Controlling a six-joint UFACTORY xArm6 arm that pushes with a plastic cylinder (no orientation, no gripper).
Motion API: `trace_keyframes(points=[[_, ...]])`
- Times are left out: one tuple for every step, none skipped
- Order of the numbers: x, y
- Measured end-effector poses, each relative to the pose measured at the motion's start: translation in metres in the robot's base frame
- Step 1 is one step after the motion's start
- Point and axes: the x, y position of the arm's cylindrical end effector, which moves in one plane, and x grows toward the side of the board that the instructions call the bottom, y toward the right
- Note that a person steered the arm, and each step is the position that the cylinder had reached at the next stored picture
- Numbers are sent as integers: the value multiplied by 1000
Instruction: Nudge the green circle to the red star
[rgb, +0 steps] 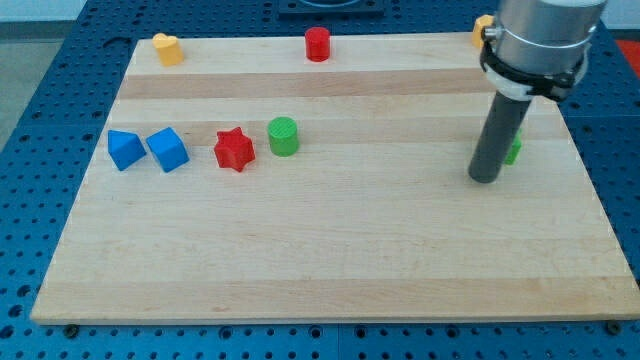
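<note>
Green circle (283, 136) sits just beside the red star (234, 149); your rod is well away at the view's right.

Watch the push line: coming in off-centre could roll the circle past the star or shove the star into the blue blocks (167, 149). There is no pincer here, nothing open or clamped; my tip (484, 179) rests on the table (330, 260), hiding part of another green block (514, 151).

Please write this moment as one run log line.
my tip: far right, beside green block | green circle: just right of red star, small gap
</note>
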Motion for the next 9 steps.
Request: trace_keyframes(points=[[-13,29],[-41,37],[-48,42],[-11,35],[31,2],[37,-18],[30,-40],[11,-46],[-13,-46]])
